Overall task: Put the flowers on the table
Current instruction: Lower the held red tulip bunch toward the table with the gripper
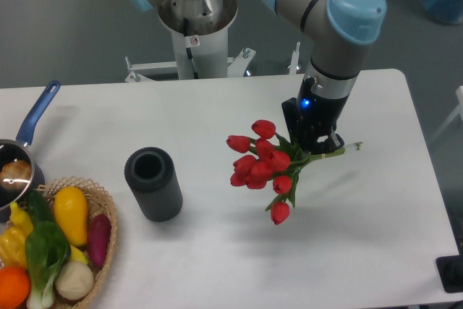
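Observation:
The flowers (262, 163) are a bunch of red tulip buds with green stems and leaves, lying nearly level with the buds to the left and the stem ends to the right. My gripper (317, 148) is shut on the stems and holds the bunch above the white table (217, 251); a shadow lies on the table below it. The fingertips are partly hidden by the leaves.
A black ribbed cylinder (153, 184) stands left of the flowers. A wicker basket (101, 258) with colourful vegetables sits at the front left corner. A small pan with a blue handle (29, 124) is at the left edge.

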